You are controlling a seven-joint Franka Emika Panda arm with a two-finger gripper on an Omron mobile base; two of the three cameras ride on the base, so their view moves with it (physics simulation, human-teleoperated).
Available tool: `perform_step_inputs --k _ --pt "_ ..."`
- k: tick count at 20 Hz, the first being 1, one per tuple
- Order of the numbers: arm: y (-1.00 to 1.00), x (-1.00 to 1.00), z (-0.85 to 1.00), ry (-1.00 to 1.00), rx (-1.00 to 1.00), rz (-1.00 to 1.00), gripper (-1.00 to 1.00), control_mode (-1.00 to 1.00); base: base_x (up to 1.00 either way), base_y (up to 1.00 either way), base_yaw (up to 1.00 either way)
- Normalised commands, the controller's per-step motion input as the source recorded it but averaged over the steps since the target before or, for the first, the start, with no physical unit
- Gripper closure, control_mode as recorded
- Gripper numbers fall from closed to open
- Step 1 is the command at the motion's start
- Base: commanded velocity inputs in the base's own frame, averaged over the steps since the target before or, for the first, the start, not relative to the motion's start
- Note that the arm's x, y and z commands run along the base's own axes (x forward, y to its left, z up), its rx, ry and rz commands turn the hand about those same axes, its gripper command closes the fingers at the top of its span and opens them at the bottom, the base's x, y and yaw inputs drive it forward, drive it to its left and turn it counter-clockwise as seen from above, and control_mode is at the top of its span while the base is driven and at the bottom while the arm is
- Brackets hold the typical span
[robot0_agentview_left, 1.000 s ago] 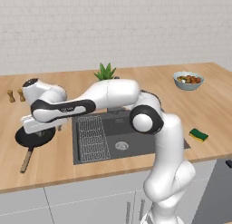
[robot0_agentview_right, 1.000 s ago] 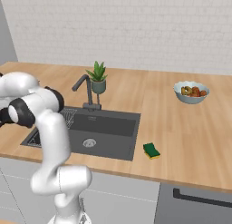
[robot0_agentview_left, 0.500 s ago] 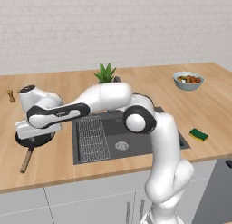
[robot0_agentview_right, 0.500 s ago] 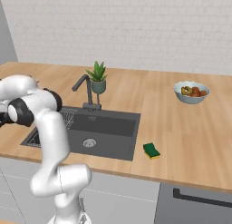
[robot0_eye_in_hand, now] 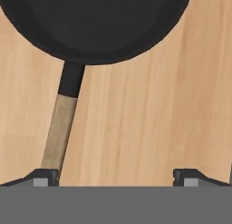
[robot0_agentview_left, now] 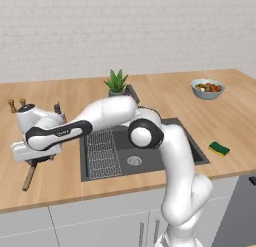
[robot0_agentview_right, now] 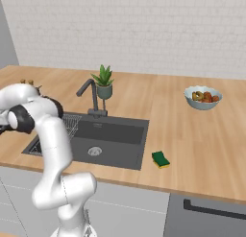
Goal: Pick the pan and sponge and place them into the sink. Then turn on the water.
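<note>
Pan [robot0_eye_in_hand: 95, 23]: round, matte black, on wood-grain counter [robot0_eye_in_hand: 154, 114] ahead of jaws. Wooden handle [robot0_eye_in_hand: 58, 132], black neck, runs back beside one fingertip [robot0_eye_in_hand: 43, 177]. Gripper [robot0_eye_in_hand: 120, 177] jaws spread wide, holding nothing.

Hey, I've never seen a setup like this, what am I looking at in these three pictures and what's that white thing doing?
It is a white robot arm in a simulated kitchen. Two pictures come from cameras behind it, left and right; the third looks along its hand. The gripper hangs open over a black pan, one fingertip right by the wooden handle, holding nothing. On the wooden counter are a dark sink with a faucet, a green sponge, a potted plant and a bowl of fruit. No water is running.
</note>
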Motion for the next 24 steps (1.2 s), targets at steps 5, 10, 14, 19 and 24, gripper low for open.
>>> perform_step_inputs --k 5,10,14,19,24 --pt "0.33 0.0 -0.21 0.0 0.0 0.0 -1.0 -1.0 0.0 0.0 0.0" --pt "0.23 0.0 -0.16 0.0 0.0 0.0 -1.0 -1.0 0.0 0.0 0.0" --pt "0.11 0.0 -0.2 0.01 0.0 0.0 -1.0 -1.0 0.0 0.0 0.0" --pt "0.17 0.03 -0.23 0.0 0.0 0.0 -1.0 -1.0 0.0 0.0 0.0" --pt "0.14 0.03 -0.21 0.01 0.0 0.0 -1.0 -1.0 0.0 0.0 0.0"
